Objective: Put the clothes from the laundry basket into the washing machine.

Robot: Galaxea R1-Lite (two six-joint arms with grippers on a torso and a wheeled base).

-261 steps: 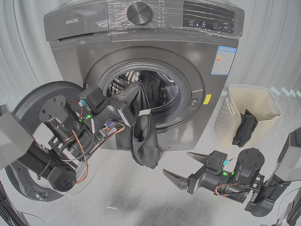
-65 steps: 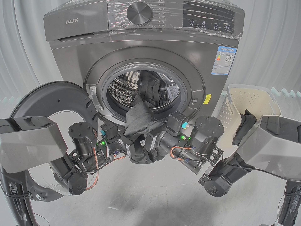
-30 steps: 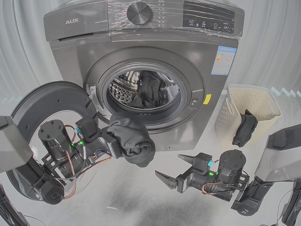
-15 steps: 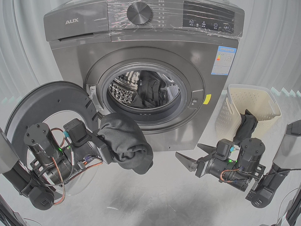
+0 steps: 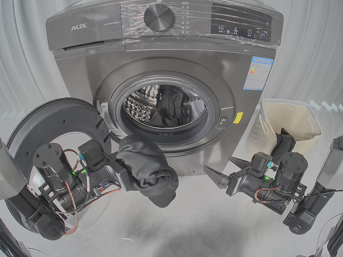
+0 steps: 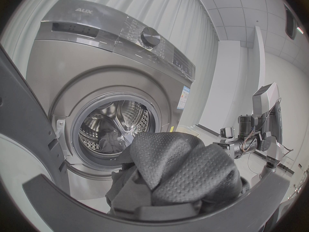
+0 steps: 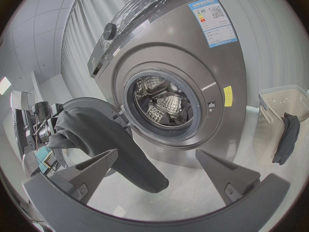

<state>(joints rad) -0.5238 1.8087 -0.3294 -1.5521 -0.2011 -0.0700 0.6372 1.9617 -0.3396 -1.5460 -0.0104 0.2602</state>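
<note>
"What does the cloth look like?"

"The dark cloth (image 5: pixel 150 170) is bunched up in a soft lump, and one end hangs down. It is up in the air in front of the washing machine (image 5: pixel 164 54), just below the round opening and beside the open door (image 5: pixel 53 122)."

"Who has it?"

"The left gripper (image 5: pixel 125 175) is clamped on it. That arm sits low on the door side and points toward the machine."

"And the other arm?"

"The right gripper (image 5: pixel 218 165) holds nothing, and its two fingers are spread wide. It sits low too, near the laundry basket (image 5: pixel 296 106), and points at the cloth."

"Any more clothes?"

"Some dark clothes (image 5: pixel 171 107) lie inside the drum. One more dark piece (image 5: pixel 284 147) hangs over the basket's edge."
</note>
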